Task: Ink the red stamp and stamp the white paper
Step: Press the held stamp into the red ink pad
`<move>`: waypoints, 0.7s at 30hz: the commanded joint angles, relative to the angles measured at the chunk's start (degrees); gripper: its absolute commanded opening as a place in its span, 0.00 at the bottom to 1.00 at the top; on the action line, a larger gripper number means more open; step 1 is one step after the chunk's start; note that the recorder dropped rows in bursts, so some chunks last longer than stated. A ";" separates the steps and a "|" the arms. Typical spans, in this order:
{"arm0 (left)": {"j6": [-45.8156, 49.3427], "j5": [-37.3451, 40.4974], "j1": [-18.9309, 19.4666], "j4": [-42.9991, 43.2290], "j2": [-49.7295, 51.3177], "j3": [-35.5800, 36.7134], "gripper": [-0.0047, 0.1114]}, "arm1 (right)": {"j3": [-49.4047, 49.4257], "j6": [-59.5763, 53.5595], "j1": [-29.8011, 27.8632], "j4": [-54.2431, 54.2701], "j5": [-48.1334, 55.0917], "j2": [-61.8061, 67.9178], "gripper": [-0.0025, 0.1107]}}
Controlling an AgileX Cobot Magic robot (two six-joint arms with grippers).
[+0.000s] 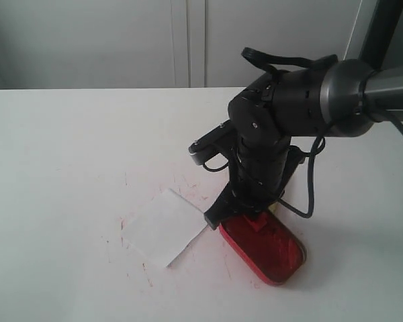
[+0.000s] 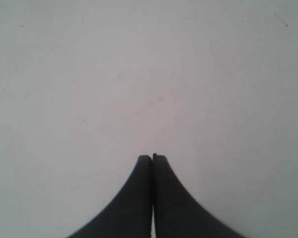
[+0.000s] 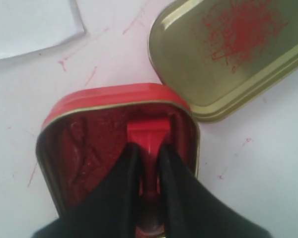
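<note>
The right claw is clenched on the narrow handle of the red stamp, which stands between its fingertips, base down inside the red ink tin directly beneath. Ahead of the claw the gold lid lies inside up just beside the tin, and the white paper lies flat further off. The left claw hangs over the bare white table, fingers pressed together on nothing

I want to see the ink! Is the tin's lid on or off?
Off. The gold lid lies inside-up beside the red ink tin, apart from it, and the tin's red ink pad is uncovered.
</note>
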 commanded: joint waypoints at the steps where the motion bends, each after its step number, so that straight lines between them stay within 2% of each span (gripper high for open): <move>1: -0.17 0.00 -0.55 -0.17 -0.23 0.43 0.04 | -0.18 -0.55 -0.42 0.12 -1.71 1.14 0.02; 21: -0.17 0.00 -0.55 -0.17 -0.23 0.43 0.04 | 0.24 -0.55 -0.42 0.02 -2.48 1.55 0.02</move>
